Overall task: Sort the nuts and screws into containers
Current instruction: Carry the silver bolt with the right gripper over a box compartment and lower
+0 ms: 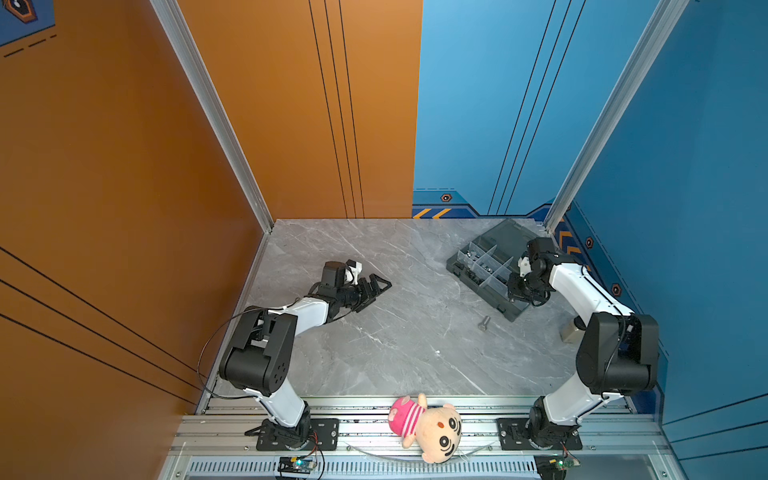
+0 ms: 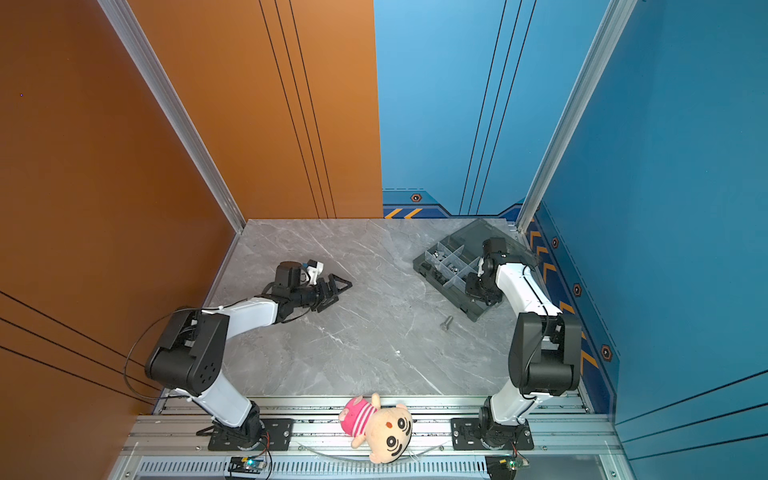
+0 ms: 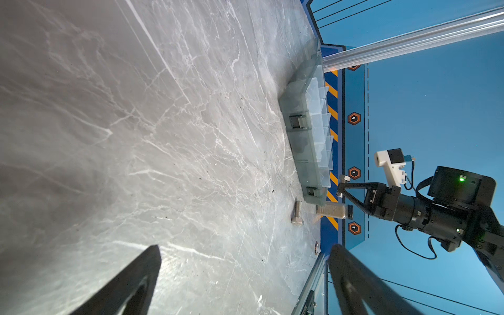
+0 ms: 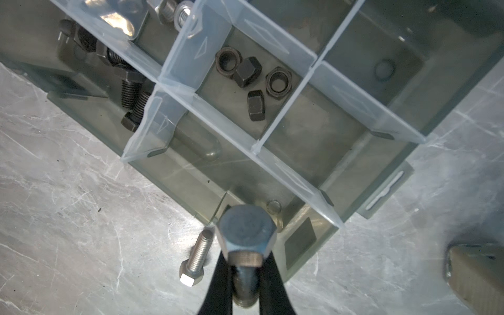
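Sorting is judged nearly done: 4 nuts [image 4: 252, 79] and black screws [image 4: 131, 90] are seen in separate compartments of the organizer box [image 4: 191, 174]. 1 silver screw [image 4: 246, 234] is gripped by the right claw [image 4: 245, 264] at the box's edge; 1 loose screw [image 1: 484, 323] is left on the counter [image 1: 374, 353]. The left claw [image 1: 380, 286] is held wide, empty

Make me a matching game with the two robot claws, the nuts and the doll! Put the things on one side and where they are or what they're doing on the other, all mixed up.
Things:
1. left gripper
2. right gripper
3. nuts
4. doll

Places or states:
A. lying on the rail
B. shut on a bolt
C. open, holding nothing
D. in a box compartment

Pairs: 1-C, 2-B, 3-D, 4-A
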{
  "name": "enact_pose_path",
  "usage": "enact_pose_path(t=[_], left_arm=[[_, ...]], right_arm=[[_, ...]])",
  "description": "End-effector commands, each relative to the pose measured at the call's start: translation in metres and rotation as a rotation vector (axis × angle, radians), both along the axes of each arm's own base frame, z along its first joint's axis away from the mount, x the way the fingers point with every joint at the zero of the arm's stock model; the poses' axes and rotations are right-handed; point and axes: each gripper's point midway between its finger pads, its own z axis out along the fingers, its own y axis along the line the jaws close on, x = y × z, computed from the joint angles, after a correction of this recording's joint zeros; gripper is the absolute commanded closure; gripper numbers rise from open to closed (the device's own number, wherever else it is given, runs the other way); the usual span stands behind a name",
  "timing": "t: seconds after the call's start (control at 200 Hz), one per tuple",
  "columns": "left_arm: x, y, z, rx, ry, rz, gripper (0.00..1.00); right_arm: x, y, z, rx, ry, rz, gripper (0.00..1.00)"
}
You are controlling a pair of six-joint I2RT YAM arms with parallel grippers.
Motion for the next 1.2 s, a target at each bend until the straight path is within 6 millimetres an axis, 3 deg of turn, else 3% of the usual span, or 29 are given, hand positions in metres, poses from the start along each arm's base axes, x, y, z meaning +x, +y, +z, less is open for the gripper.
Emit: enact_pose_path(t=[0.0,0.441,0.661,1.196], left_arm=[[0.005,-0.002,0.005,-0.007,-0.024,-0.016,0.02],[0.006,-0.008,0.004,-0.006,-0.023,-0.027,0.02],[0.006,-0.012,0.002,-0.006,-0.020,-0.039,0.02],[0.005,-0.012,0.005,-0.005,-0.027,-0.037,0.02]], right_arm=[[0.003,-0.008,-0.006,-0.019,0.006,-0.011,1.00],[0.005,0.007,-0.001,-0.155,-0.040,0.337,1.00],[0.019,0.016,0.005,-0.217,-0.118,0.455,1.00],[0.022,0.014,-0.027,-0.280,-0.024,0.543,0.98]])
